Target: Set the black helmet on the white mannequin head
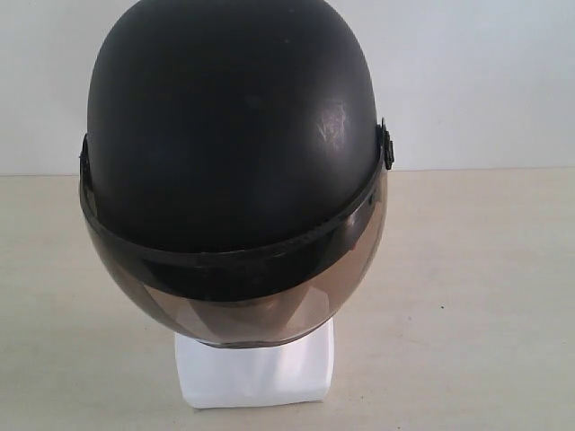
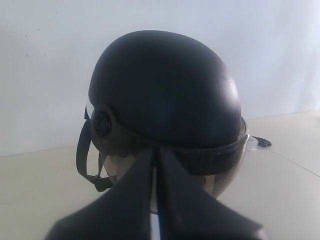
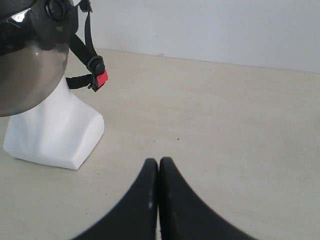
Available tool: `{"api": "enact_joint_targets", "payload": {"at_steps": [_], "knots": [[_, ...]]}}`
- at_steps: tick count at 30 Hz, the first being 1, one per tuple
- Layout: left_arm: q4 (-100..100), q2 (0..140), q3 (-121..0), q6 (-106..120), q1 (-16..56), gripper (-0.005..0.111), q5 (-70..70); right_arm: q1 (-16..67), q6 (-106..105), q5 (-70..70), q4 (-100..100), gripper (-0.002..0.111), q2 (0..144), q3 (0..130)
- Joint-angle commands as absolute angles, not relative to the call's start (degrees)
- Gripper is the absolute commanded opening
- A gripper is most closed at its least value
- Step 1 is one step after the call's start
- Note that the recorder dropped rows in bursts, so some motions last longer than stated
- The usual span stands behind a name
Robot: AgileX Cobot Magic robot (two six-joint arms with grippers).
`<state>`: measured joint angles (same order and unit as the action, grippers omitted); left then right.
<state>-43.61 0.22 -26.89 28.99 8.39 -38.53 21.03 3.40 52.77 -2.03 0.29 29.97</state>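
The black helmet (image 1: 234, 117) sits on the white mannequin head (image 1: 256, 373), covering it down to the neck, with the smoky visor (image 1: 269, 305) lowered over the face. Only the squarish base shows in the exterior view, where neither gripper appears. In the left wrist view my left gripper (image 2: 156, 151) is shut, its tips lined up with the helmet's (image 2: 165, 85) lower rim, with nothing seen between them. My right gripper (image 3: 158, 161) is shut and empty over bare table, well apart from the mannequin head (image 3: 50, 135). The chin strap (image 3: 85, 55) hangs loose with its red buckle (image 3: 101, 79).
The beige table (image 1: 485, 296) spreads around the base, and a white wall (image 1: 485, 81) stands behind it. A small clear object with a dark cord (image 2: 257, 142) lies on the table beyond the helmet.
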Motion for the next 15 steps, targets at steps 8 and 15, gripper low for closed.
{"api": "enact_joint_targets", "payload": {"at_steps": [8,15], "knots": [[-42.4,0.0,-26.8,32.9,8.2,0.004,-37.7,21.1,3.6,52.4,-2.1,0.0,0.0,29.8],[-39.5,0.0,-28.3,32.9,8.2,0.004,-25.3,21.1,3.6,52.4,-2.1,0.0,0.0,29.8]]}}
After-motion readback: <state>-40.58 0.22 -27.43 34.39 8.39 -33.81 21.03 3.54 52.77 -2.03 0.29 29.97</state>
